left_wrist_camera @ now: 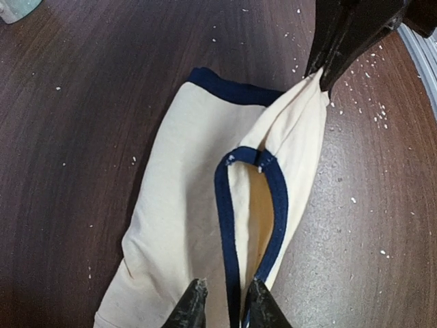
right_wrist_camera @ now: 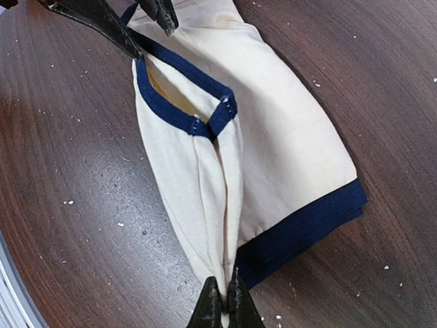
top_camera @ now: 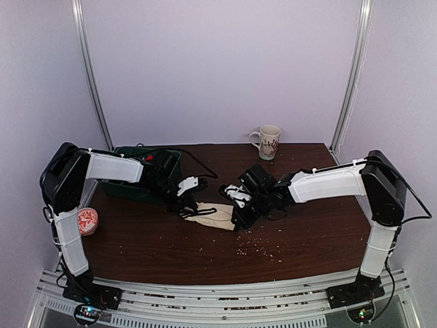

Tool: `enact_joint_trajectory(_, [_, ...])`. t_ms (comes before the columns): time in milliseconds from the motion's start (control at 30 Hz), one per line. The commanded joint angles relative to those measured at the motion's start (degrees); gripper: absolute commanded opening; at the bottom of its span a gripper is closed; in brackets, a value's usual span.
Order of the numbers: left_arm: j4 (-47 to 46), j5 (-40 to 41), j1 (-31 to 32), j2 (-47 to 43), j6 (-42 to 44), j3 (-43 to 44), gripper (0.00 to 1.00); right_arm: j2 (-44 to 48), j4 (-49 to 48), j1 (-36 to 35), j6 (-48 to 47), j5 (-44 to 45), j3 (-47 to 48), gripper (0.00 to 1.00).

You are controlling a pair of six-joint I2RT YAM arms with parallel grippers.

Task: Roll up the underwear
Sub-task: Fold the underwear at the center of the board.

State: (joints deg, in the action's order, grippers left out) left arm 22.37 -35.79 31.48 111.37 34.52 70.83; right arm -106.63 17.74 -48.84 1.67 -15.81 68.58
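Table [top_camera: 136, 253]: dark wood, crumbs scattered. Underwear [top_camera: 217, 215]: cream with navy trim, at table centre, well apart from all edges, folded flat lengthwise, not yet rolled. Right gripper [right_wrist_camera: 223, 290]: clamped on cream fold beside waistband end. Left gripper [left_wrist_camera: 229, 301]: jaws parted, leg-hole trim between, not pinched. Step, likely: pre-roll folding. Next: regrip one short end, curl it over tightly, keep layers aligned.

Soft even light; overhead view grainy, wrist views sharp on the underwear [left_wrist_camera: 177, 205], table [left_wrist_camera: 369, 205] faintly glossy.

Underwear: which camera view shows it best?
Right wrist: the cream underwear fills the frame, navy waistband and leg opening clear. Left wrist crops its near end; top external shows only a small pale patch.
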Motion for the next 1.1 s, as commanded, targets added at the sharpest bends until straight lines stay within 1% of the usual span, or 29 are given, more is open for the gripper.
enact_joint_trajectory(0, [-2.1,1.3,-0.4,1.8,-1.7,1.9,0.21,-0.6,2.1,0.2,-0.2,0.7,4.1,0.00])
enact_joint_trajectory(67, [-2.0,2.2,-0.3,2.2,-1.9,2.0,0.18,-1.8,3.2,0.2,-0.1,2.4,6.2,0.00])
enact_joint_trajectory(200, [-2.6,4.1,-0.3,2.6,-2.6,2.1,0.17,-5.5,6.2,0.4,-0.5,4.9,11.2,0.00])
enact_joint_trajectory(300, [-3.9,5.8,-0.3,2.5,-3.5,1.6,0.15,-8.0,7.1,1.0,-0.4,6.0,14.0,0.00])
enact_joint_trajectory(500, [-10.6,10.3,-0.5,-0.3,-7.3,-1.5,0.11,-12.8,8.4,3.2,-0.4,6.1,17.9,0.00])
enact_joint_trajectory(567, [-12.5,11.5,-1.0,-1.4,-8.3,-2.6,0.06,-13.9,8.8,3.7,-0.7,5.3,18.8,0.00])
enact_joint_trajectory(667, [-14.6,12.4,-1.9,-2.7,-9.6,-3.7,0.02,-13.2,8.1,3.8,-0.9,3.7,18.1,0.00])
enact_joint_trajectory(800, [-15.4,13.5,-2.4,-3.7,-9.7,-4.1,0.02,-8.7,5.4,3.7,0.7,2.1,12.9,0.00])
enact_joint_trajectory(833, [-16.2,14.3,-2.4,-3.9,-10.0,-4.4,0.03,-7.6,5.0,3.6,1.1,1.7,11.6,0.00])
enact_joint_trajectory(867, [-16.8,15.0,-2.4,-4.0,-10.4,-4.7,0.07,-6.6,4.7,3.5,1.3,1.4,10.5,0.00])
enact_joint_trajectory(967, [-16.1,13.9,-2.4,-3.7,-10.0,-4.3,0.23,-4.5,5.0,2.3,1.7,1.5,7.8,0.00])
enact_joint_trajectory(1033, [-14.8,11.1,-2.5,-3.8,-8.4,-4.2,0.37,-2.6,4.5,1.1,2.0,2.0,5.3,0.00])
enact_joint_trajectory(1067, [-14.5,10.3,-2.5,-3.9,-8.1,-4.2,0.42,-1.6,3.9,0.3,2.4,2.3,4.0,0.00])
